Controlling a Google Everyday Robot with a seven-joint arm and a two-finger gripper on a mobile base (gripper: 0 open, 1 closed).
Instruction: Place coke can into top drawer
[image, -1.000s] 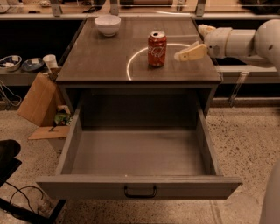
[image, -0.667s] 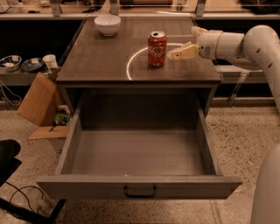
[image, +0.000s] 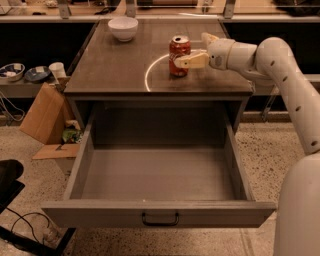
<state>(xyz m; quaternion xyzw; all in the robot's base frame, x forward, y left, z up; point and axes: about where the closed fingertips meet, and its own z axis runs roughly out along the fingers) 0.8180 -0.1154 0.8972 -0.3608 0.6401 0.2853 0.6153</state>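
The coke can (image: 178, 50), red with a silver top, stands upright on the cabinet's dark top, inside a bright ring of light. My gripper (image: 190, 49) reaches in from the right at the can's height. It is open: the near cream finger (image: 192, 60) lies across the can's front right side, and the far finger (image: 207, 37) shows behind and to the right of the can. The can rests on the top and is not lifted. The top drawer (image: 159, 218) is pulled fully out below, with a black handle on its front panel and nothing inside.
A white bowl (image: 123, 28) stands at the back left of the cabinet top. Cardboard pieces (image: 41, 116) lean on the floor left of the cabinet. A shelf at the left holds small dishes (image: 25, 73) and a cup. My white arm (image: 285, 75) fills the right side.
My gripper has moved left across the cabinet top, from right of the can to up against it, with the near finger now in front of the can. The can and drawer have not moved.
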